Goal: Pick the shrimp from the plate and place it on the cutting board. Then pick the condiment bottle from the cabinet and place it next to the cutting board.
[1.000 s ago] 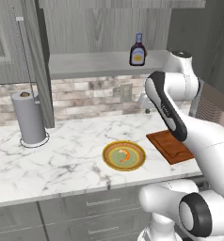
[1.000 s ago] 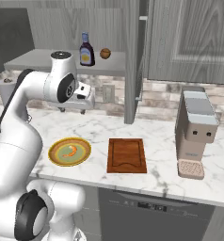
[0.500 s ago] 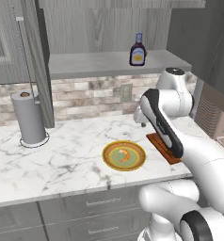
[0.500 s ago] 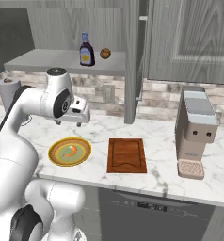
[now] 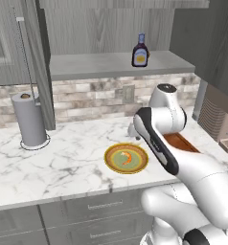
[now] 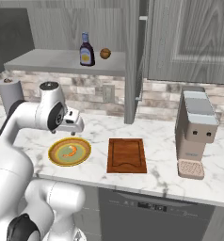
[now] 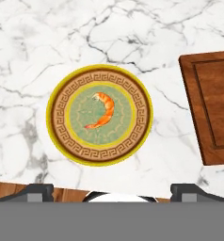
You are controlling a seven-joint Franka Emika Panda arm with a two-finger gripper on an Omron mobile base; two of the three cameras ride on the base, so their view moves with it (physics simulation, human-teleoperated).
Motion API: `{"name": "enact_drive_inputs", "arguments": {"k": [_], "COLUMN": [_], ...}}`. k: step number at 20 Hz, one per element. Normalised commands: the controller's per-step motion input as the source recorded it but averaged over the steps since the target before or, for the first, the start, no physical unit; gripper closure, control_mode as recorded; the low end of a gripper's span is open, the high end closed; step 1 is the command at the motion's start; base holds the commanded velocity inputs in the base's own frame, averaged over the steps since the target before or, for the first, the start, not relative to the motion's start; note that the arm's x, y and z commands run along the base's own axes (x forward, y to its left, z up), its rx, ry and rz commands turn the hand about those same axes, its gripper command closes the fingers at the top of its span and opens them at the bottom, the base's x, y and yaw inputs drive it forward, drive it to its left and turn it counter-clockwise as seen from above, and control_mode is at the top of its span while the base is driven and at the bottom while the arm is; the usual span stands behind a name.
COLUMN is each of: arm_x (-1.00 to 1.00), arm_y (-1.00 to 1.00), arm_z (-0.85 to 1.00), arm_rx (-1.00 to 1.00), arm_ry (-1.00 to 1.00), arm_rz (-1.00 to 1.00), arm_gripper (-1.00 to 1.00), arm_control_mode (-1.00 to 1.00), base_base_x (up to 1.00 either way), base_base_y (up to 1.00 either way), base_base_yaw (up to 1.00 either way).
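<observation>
The shrimp (image 7: 102,111) — small, orange, curled — lies at the centre of the plate (image 7: 62,136). The cutting board (image 7: 210,108) sits at three o'clock, bare marble between them. The gripper (image 7: 111,189) hangs above — fingers spread, holding nothing.

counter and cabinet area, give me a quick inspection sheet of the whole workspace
surface: white marble counter, brick backsplash behind.
job's things: shrimp lies on the plate; cutting board bare, beside the plate; condiment bottle upright on the cabinet shelf.
clutter: brown round lump beside the bottle; paper towel roll; coffee machine.
hand: open, above the plate, holding nothing.
cables: nothing seen.
surroundings: cabinet door open; drawers below the counter.
</observation>
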Motion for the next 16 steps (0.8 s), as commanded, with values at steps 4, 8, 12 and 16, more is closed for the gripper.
{"name": "enact_drive_inputs", "arguments": {"k": [4, 8, 12, 16], "arm_x": [0.00, 0.00, 0.08, 0.21], "arm_y": [0.21, 0.16, 0.10, 0.02], "arm_z": [-0.31, -0.28, -0.25, -0.23], "arm_rx": [0.00, 0.00, 0.00, 0.00], "arm_ry": [0.00, 0.00, 0.00, 0.00], "arm_rz": [0.00, 0.00, 0.00, 0.00], "arm_gripper": [-1.00, -1.00, -1.00, -1.00], "arm_control_mode": [-1.00, -1.00, -1.00, -1.00], "base_base_x": [0.00, 0.00, 0.00, 0.00], "base_base_y": [0.00, 0.00, 0.00, 0.00], "base_base_yaw": [0.00, 0.00, 0.00, 0.00]}}
